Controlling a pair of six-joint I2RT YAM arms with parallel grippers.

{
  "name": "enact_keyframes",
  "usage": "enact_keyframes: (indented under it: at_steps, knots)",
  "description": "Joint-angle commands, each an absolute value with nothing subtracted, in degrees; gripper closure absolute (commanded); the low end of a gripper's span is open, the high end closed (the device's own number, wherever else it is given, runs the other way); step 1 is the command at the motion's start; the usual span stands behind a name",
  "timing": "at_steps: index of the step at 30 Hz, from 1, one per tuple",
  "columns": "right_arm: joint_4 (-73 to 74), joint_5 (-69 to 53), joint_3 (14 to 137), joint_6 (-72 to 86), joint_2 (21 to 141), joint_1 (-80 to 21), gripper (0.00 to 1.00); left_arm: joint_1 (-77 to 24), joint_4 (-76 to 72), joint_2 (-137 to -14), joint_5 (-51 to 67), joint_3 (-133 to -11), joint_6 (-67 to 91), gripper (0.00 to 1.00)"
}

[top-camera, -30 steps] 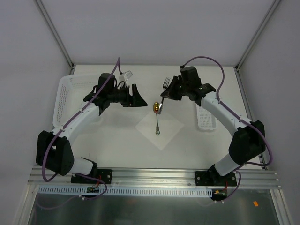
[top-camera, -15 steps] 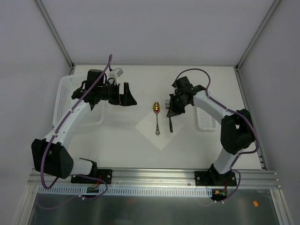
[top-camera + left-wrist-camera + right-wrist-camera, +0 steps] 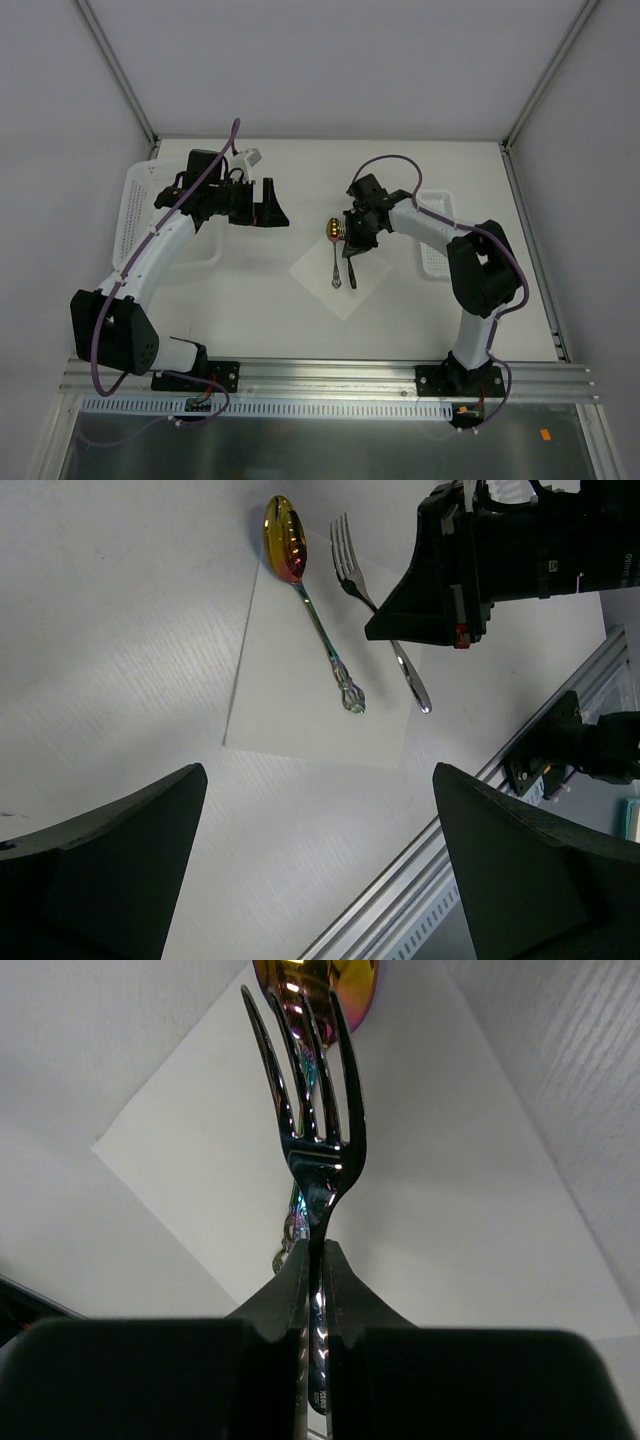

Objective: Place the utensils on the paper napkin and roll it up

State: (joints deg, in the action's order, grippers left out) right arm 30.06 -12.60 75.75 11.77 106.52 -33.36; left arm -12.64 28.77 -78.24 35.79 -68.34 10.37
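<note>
The spoon [image 3: 335, 258] with its gold bowl lies on the white paper napkin [image 3: 318, 272], bowl over the far corner; the left wrist view shows the spoon [image 3: 320, 630] and the napkin [image 3: 290, 700] as well. My right gripper [image 3: 352, 240] is shut on the dark fork [image 3: 351, 268], which is parallel to the spoon on its right, low over the napkin. In the right wrist view the pads [image 3: 290, 1280] pinch the fork's [image 3: 310, 1110] neck above the napkin [image 3: 430, 1210]. My left gripper [image 3: 275, 212] hangs open and holds nothing, left of the napkin; its fingers [image 3: 110, 860] stand wide apart.
A white perforated basket [image 3: 135, 215] sits at the left edge under the left arm. A narrower one [image 3: 437, 255] lies right of the napkin, behind the right arm. The metal rail [image 3: 330, 375] runs along the near table edge.
The right gripper has carried the fork down beside the spoon. The left gripper has drawn back to the left and opened wide.
</note>
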Motion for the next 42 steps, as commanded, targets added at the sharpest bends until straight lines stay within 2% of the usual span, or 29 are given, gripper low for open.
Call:
enact_keyframes:
  at_steps: [1,8,23,37,42]
  knots:
    - [26.2,-10.4,75.9,12.7,106.8,-33.7,1.0,-12.2,29.1,-78.3,36.5,-70.0,8.8,0.01]
    - [19.6,-9.4,73.0,13.7,106.5,-33.9,1.0,-12.0,29.2,-78.1,36.1,-69.8,7.6,0.01]
    - [17.9,-9.8,73.2,15.0,109.9,-34.0,1.0,-11.4,29.2,-79.4,36.5,-69.6,7.7,0.01]
    - [16.1,-9.9,72.7,17.1,111.7,-34.2,0.87,-11.2,29.2,-79.8,36.7,-69.1,7.6,0.01]
    - [16.0,-10.1,72.8,17.9,111.8,-34.0,0.85,-11.1,29.2,-79.6,36.9,-69.0,7.6,0.01]
